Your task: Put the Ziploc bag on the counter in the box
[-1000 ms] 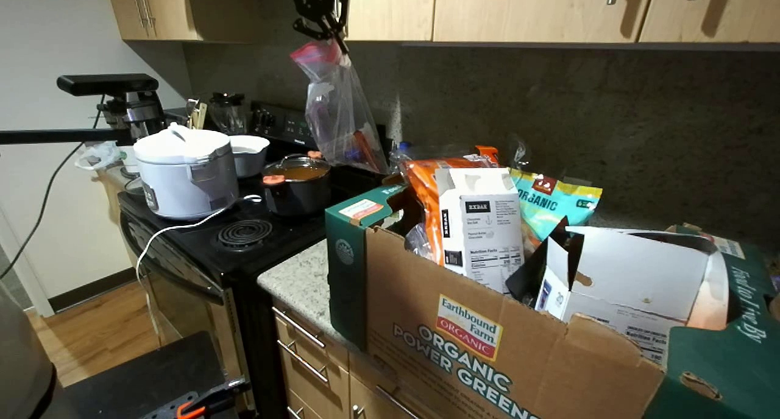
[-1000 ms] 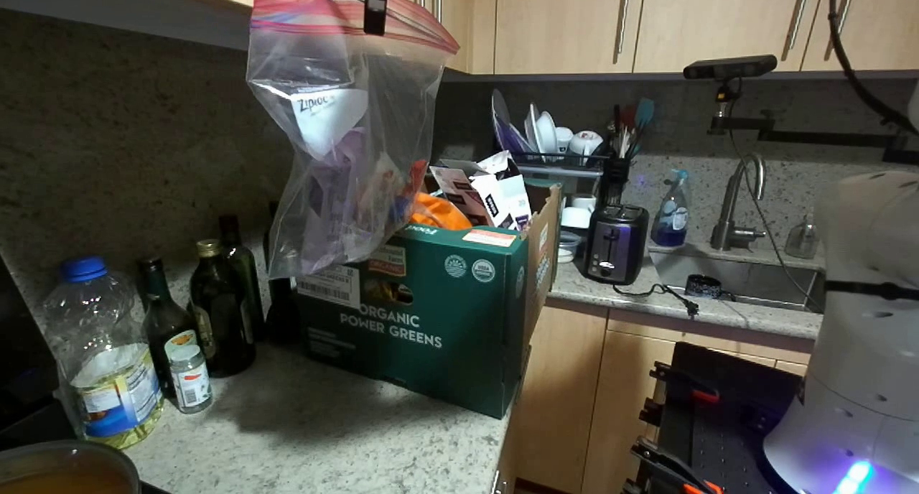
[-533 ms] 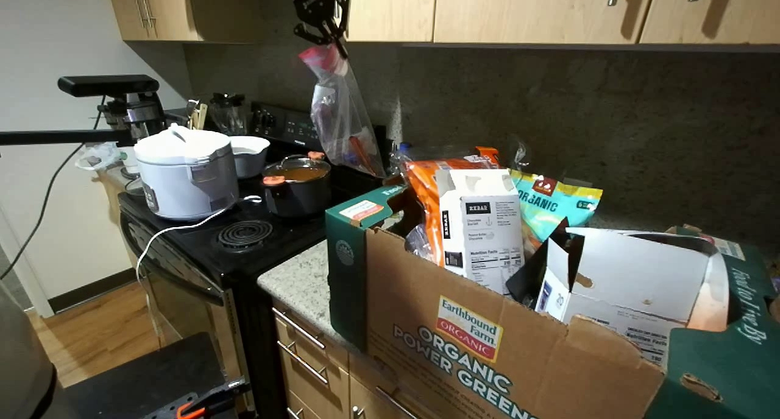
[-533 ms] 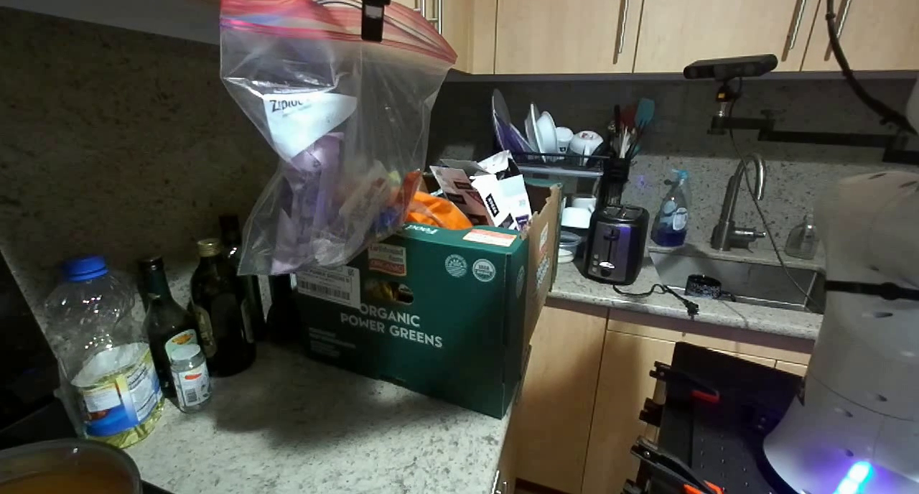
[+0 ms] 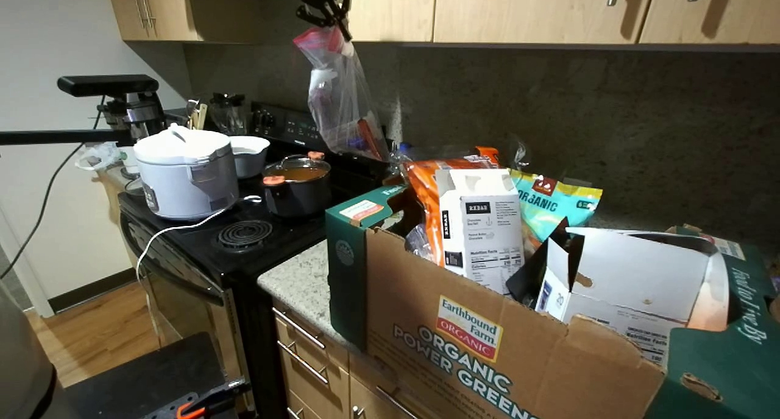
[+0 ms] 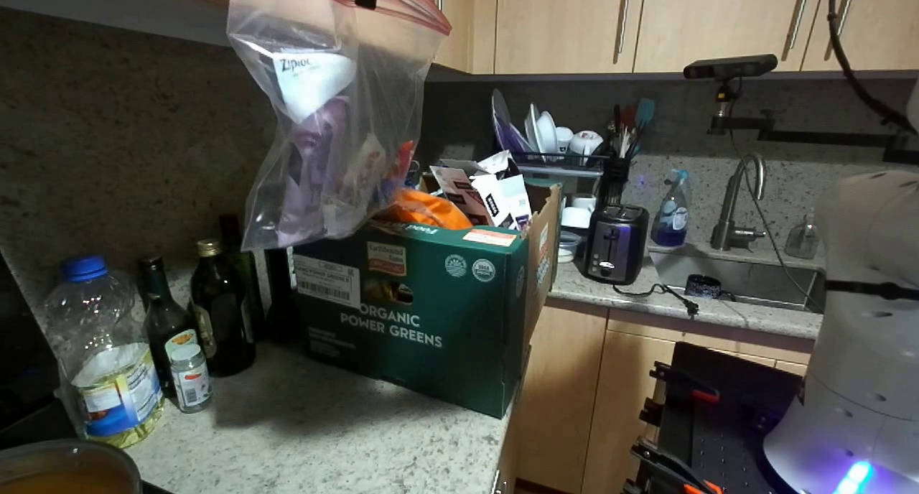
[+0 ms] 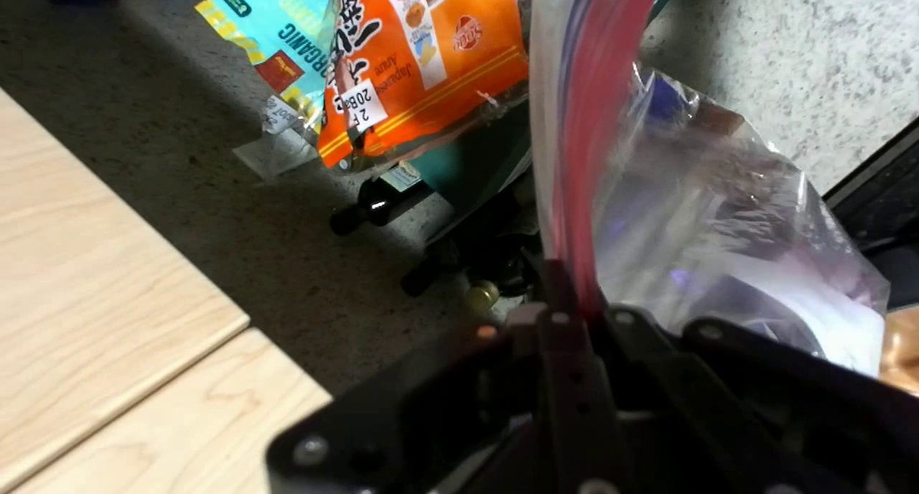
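Ziploc bag (image 6: pixel 327 113) hangs below the tool (image 7: pixel 581 300), pinched at its top.

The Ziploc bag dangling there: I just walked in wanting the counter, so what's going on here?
A robot arm has its end effector shut on the pink-red top of the Ziploc bag, which hangs in the air, apparently bound for the box. The box stands on the counter with an orange packet and a white carton in it; the bag isn't inside yet.
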Robot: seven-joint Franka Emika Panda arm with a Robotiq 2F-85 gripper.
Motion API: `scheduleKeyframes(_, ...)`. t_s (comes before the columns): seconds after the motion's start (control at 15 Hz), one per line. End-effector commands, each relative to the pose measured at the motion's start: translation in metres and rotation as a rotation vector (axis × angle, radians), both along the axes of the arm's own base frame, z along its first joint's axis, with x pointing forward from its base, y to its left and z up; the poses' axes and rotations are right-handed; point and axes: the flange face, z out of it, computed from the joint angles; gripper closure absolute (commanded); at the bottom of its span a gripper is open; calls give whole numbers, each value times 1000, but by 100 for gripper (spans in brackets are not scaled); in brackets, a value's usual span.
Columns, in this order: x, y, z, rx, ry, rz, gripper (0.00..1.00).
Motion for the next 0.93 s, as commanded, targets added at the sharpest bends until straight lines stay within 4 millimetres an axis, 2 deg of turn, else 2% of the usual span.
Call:
scheduleKeyframes(0.0,-9,-15,36,38,-66,-74,99)
scheduleKeyframes(0.27,-13,-42,59,92,-108,-188,99)
scheduleKeyframes(0.47,-13,-70,68,129,-124,-279,99)
scheduleKeyframes(0.6,-12,-88,73,152,-135,-334,99)
scheduleKeyframes(0.87,-7,-115,70,203,-136,-433,99)
